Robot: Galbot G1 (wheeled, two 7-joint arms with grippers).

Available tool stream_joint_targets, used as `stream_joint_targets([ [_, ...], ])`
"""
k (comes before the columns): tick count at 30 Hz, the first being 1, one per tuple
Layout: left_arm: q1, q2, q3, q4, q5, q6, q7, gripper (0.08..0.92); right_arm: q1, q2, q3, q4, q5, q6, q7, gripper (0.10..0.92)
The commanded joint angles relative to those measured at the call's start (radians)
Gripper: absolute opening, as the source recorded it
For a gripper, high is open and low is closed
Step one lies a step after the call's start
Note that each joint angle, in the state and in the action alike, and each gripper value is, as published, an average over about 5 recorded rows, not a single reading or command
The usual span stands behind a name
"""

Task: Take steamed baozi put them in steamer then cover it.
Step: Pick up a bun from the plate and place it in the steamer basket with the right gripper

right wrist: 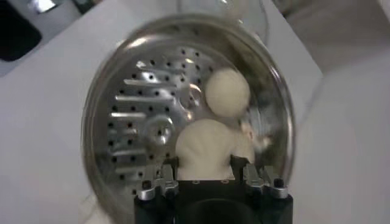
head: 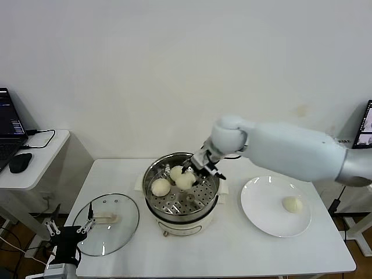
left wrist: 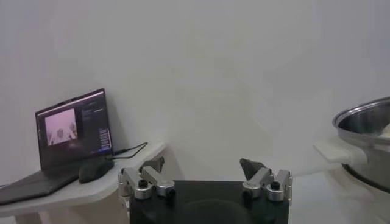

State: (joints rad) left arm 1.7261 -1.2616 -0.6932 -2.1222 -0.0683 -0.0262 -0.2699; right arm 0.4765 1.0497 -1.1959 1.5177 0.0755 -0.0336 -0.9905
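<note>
This looks like a test room or lab, not a real kitchen. The wall is plain and white. A white table stands out in the room with a steamer, a glass cover and a white plate on it, but the pictures show no stove or sink. Beside it, a small side table holds an open laptop, a black mouse and a cable. Another screen shows at the far edge.
</note>
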Motion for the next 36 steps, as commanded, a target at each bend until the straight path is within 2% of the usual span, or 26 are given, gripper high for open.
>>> stream_joint_targets([
  [1,-0.002,-0.001,0.002,0.005,-0.001,-0.002,-0.001,0.823,0.008,0.100,-0.072,-0.002,-0.094,0.174,-0.009,0.551],
  [16,-0.005,-0.004,0.003,0.020,-0.003,-0.008,-0.004,0.823,0.011,0.090,-0.096,0.023,-0.112,0.255,-0.037,0.554],
  [19,-0.005,-0.005,0.003,0.019,-0.003,-0.009,-0.004,0.823,0.013,0.084,-0.095,0.024,-0.109,0.264,-0.028,0.589],
  [25,-0.009,0.000,0.004,0.020,-0.004,-0.008,-0.003,0.823,0.060,0.031,-0.070,0.046,-0.073,0.251,-0.044,0.751],
  [29,-0.015,0.007,0.003,0.023,-0.007,-0.007,-0.003,0.823,0.100,-0.064,-0.026,0.069,-0.022,0.098,-0.095,0.815],
  [33,-0.020,0.015,0.001,0.026,-0.010,-0.007,-0.003,0.823,0.121,-0.183,0.016,0.094,0.054,-0.148,-0.115,0.822],
  [36,-0.023,0.021,0.000,0.028,-0.013,-0.008,-0.002,0.823,0.114,-0.284,0.053,0.108,0.073,-0.247,-0.097,0.823],
])
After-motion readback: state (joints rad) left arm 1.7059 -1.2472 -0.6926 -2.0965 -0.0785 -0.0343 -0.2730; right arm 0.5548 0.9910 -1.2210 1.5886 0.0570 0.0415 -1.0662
